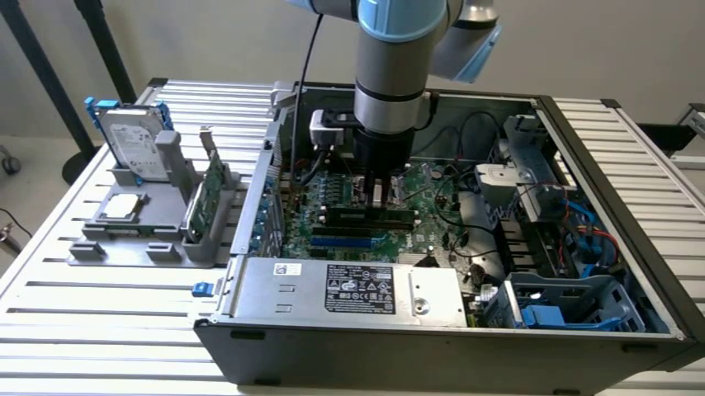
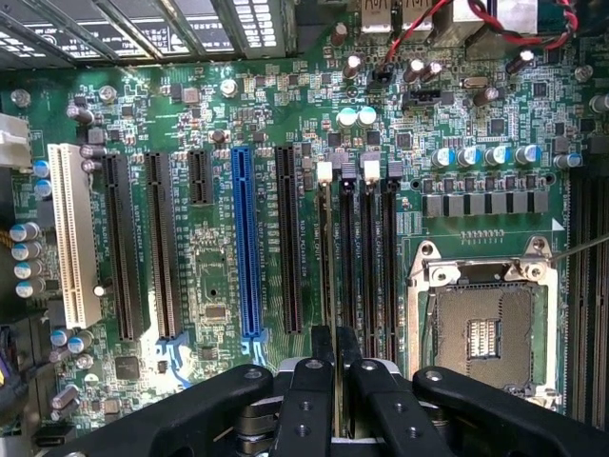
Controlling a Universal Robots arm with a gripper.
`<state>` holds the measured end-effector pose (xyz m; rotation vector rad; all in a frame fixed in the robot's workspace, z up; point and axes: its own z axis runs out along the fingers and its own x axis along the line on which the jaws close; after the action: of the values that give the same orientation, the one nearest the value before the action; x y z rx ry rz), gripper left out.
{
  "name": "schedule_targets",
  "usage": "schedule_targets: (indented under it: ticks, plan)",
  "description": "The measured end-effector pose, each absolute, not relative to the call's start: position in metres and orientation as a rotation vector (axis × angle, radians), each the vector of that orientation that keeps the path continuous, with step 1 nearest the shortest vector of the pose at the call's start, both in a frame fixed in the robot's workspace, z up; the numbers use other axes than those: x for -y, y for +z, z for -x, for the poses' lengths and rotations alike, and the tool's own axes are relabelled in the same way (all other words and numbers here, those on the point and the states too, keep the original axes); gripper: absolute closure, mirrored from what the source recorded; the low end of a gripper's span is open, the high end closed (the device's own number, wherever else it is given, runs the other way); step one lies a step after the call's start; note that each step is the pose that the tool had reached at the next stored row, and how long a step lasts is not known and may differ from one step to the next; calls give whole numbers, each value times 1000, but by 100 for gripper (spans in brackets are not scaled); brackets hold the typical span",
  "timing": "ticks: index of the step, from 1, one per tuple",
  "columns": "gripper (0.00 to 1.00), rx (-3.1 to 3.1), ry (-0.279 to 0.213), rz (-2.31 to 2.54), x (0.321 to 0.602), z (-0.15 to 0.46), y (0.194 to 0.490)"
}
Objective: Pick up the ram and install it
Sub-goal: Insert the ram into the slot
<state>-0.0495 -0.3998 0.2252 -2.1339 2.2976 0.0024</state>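
Now the pincer [image 2: 338,367] sits low inside the open PC case [image 1: 441,346], over the motherboard [image 2: 209,248], w/ fingers [image 2: 306,400] nearly together, clamped on the ram [image 2: 337,381], seen edge-on as a thin strip between the pads. Ram hangs just above the row of long black memory slots [image 2: 366,257], lined up w/ the one nearest the blue slot [image 2: 247,248]; can't tell if it touches yet. CPU socket [image 2: 485,328] lies just beside those slots. In the exterior view the arm [image 1: 391,74] comes straight down mid-case. Near the desk's [image 1: 99,305] far edge, at the exterior view's left, a grey holder [image 1: 138,227] carries a hard drive [image 1: 132,144] and a green card [image 1: 210,198].
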Motion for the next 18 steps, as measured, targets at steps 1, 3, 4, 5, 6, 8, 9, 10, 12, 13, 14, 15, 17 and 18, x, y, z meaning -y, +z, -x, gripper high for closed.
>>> schedule_targets:
  ticks: [1, 3, 4, 5, 6, 8, 9, 10, 12, 13, 14, 15, 17, 18]
  plan:
    - [86, -2296, 2, 2135, 400, 49, 225]
    - [86, -2294, 2, 2138, 400, 49, 225]
    - [86, -2293, 2, 2139, 400, 49, 225]
    - [86, -2291, 2, 2140, 400, 49, 225]
    - [86, -2290, 2, 2141, 400, 49, 225]
    - [86, -2288, 2, 2143, 400, 49, 224]
    - [86, -2288, 2, 2144, 400, 49, 224]
    - [86, -2287, 2, 2145, 400, 49, 224]
    - [86, -2285, 2, 2147, 400, 49, 223]
    - [86, -2284, 2, 2148, 400, 49, 223]
    - [86, -2283, 2, 2149, 400, 49, 223]
    - [86, -2283, 2, 2150, 400, 49, 223]
    - [85, -2282, 2, 2150, 400, 49, 223]
    - [85, -2282, 2, 2150, 400, 49, 223]
